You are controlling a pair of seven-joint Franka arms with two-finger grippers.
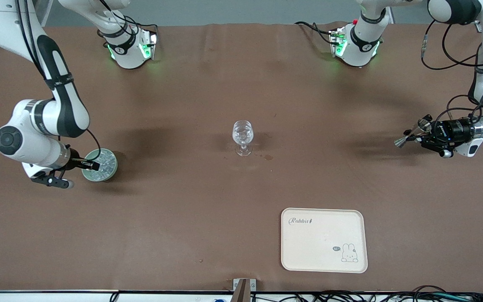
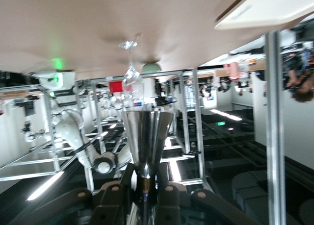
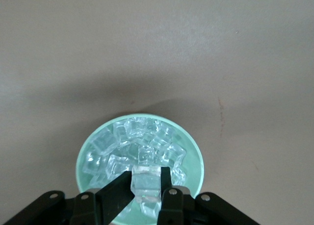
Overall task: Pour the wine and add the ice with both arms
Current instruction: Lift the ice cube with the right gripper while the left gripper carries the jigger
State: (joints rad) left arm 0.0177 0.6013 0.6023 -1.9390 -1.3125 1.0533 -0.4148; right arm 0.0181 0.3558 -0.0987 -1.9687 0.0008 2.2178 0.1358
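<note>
While right gripper [image 3: 146, 186] pinches ice [image 3: 145, 178], left gripper [image 2: 145, 188] pinches metal jigger [image 2: 146, 137], tray [image 1: 324, 240] reads "Rabbit".

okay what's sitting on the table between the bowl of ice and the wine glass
Nothing: in the front view, the brown table is bare between the green bowl of ice and the stemmed glass.

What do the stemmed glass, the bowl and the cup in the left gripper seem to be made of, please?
Stemmed glass: clear glass, see-through. Bowl: pale green, matte, probably plastic or ceramic. Cup in the left gripper: polished metal, likely steel, with mirror-like reflections.
</note>
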